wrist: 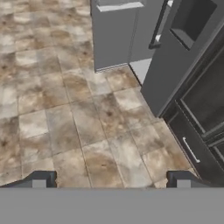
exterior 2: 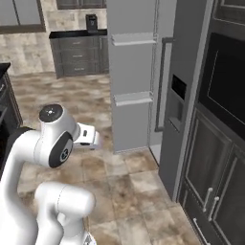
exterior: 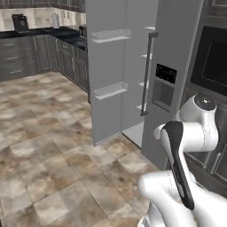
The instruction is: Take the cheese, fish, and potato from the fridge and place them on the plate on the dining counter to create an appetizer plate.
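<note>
Left base view: the tall grey fridge (exterior: 133,71) stands ahead of the arm with 1 door swung wide open, its 2 clear door bins (exterior: 111,35) facing the room and pale shelf edges visible in the gap behind the long bar handle (exterior: 147,73). The open door suggests access for reaching in. The second door, with a dark dispenser panel (exterior: 165,84), is closed and sits nearest the arm. No cheese, fish or potato can be made out on the shelves from here. The white arm is folded up close to its base, likely a travelling posture, not a reach.

Right base view: the same open door shows its 2 bins, and dark grey kitchen cupboards (exterior 2: 215,158) stand beside the fridge, on the arm's right. A dark worktop (exterior 2: 76,33) with a small black appliance (exterior 2: 92,21) lies far beyond. The floor (exterior 2: 134,182) is mottled brown stone tile, bare between the arm and the fridge.

Hand view: the gripper (wrist: 111,179) points down at the tile, its 2 dark tips set at opposite sides of the frame, so the jaws are spread wide with nothing between them. The fridge's open foot lies well ahead of the fingers, towards the top of this view; cupboards run along the right. I judge the fetching has not begun.
</note>
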You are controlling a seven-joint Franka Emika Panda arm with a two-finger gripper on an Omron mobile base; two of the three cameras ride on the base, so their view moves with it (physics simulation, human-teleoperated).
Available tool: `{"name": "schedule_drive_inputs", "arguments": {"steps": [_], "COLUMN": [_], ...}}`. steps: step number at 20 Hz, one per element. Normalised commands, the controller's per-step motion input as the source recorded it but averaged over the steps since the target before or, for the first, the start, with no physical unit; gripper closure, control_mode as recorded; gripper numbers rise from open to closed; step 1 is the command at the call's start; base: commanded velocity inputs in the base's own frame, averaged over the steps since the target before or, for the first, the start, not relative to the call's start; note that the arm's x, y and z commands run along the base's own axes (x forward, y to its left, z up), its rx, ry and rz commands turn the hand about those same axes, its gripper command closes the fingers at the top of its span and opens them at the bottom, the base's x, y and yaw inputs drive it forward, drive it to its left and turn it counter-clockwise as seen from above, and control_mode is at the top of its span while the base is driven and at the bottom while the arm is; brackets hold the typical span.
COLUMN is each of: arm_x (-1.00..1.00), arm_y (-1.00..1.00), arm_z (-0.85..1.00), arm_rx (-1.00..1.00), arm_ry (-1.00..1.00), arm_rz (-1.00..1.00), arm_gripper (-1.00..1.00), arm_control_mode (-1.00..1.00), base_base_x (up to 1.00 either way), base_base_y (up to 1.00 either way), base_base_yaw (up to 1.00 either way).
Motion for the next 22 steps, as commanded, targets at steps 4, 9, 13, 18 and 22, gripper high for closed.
{"name": "schedule_drive_inputs", "arguments": {"steps": [4,9,13,18,22], "arm_x": [0.0,0.0,0.0,0.0,0.0], "arm_y": [0.0,0.0,0.0,0.0,0.0], "arm_z": [0.0,0.0,0.0,0.0,0.0], "arm_rx": [0.0,0.0,0.0,0.0,0.0], "arm_ry": [0.0,0.0,0.0,0.0,0.0], "arm_rz": [0.0,0.0,0.0,0.0,0.0], "arm_gripper": [-1.0,-1.0,-1.0,-1.0,-1.0], "arm_control_mode": [1.0,1.0,1.0,1.0,1.0], "base_base_x": [0.77,0.75,0.71,0.72,0.63], "base_base_y": [-0.11,0.0,0.0,0.0,0.0], "base_base_yaw": [-0.24,-0.23,-0.21,-0.23,-0.28]}}
